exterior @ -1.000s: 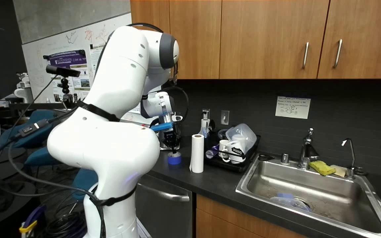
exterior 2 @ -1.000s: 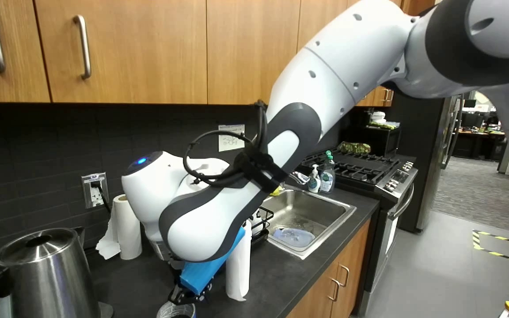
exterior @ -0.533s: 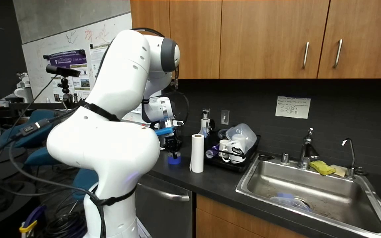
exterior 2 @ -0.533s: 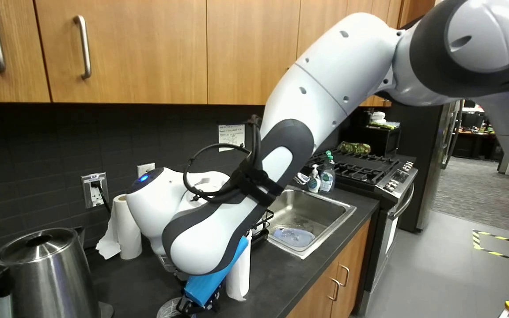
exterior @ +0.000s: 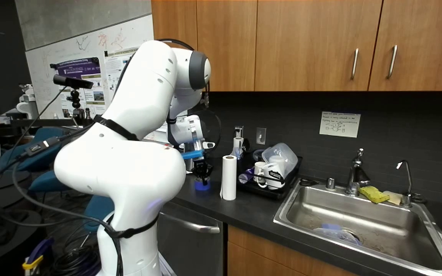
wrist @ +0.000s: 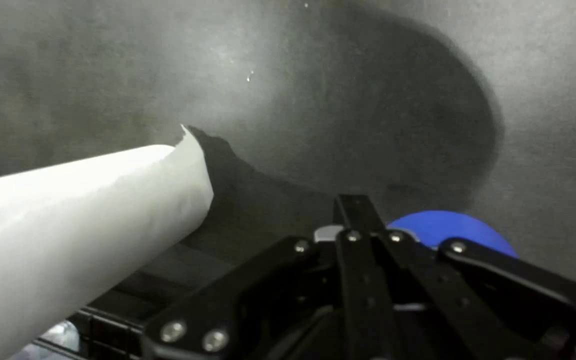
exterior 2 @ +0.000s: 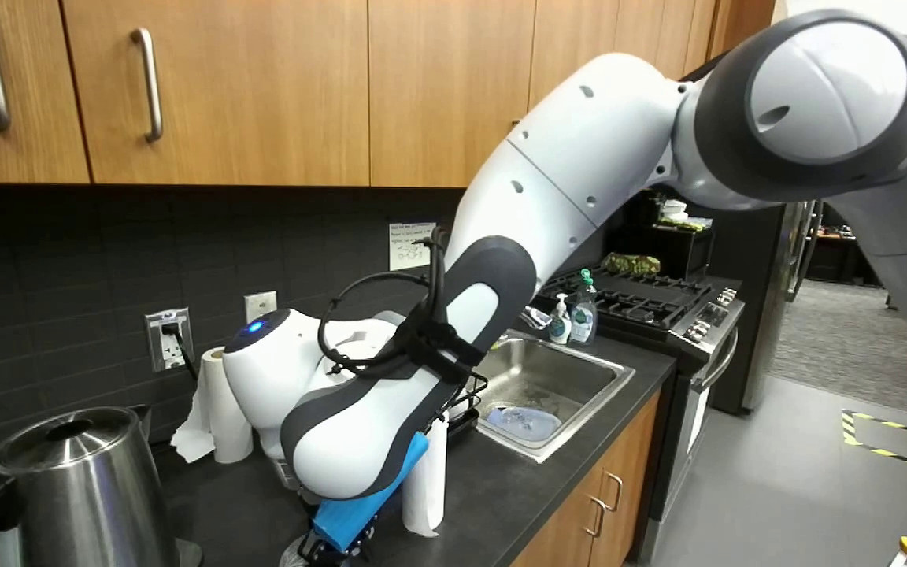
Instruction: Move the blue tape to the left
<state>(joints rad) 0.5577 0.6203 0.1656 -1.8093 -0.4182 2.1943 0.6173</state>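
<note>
The blue tape (exterior: 202, 186) is a low bright blue roll on the dark counter (exterior: 251, 209) in an exterior view. In the wrist view the blue tape (wrist: 450, 227) shows right of my fingertips, partly covered by the gripper. In an exterior view only a bit of the roll's pale top (exterior 2: 291, 554) shows. My gripper (wrist: 359, 212) is shut and empty, its fingertips together. In an exterior view my gripper (exterior: 204, 181) points down, its tip low and overlapping the tape's upper edge. I cannot tell whether it touches the tape.
A white paper towel roll (exterior: 229, 178) stands close to the right of the tape; it also shows in the wrist view (wrist: 88, 225). Farther right are a dish rack (exterior: 272, 193) and a steel sink (exterior: 359, 246). A steel kettle (exterior 2: 91, 488) and another paper roll (exterior 2: 227, 409) stand nearby.
The arm and gripper have moved down, and the gripper slightly right in an exterior view. The fingertips now cover more of the tape. The tape has not visibly moved.
</note>
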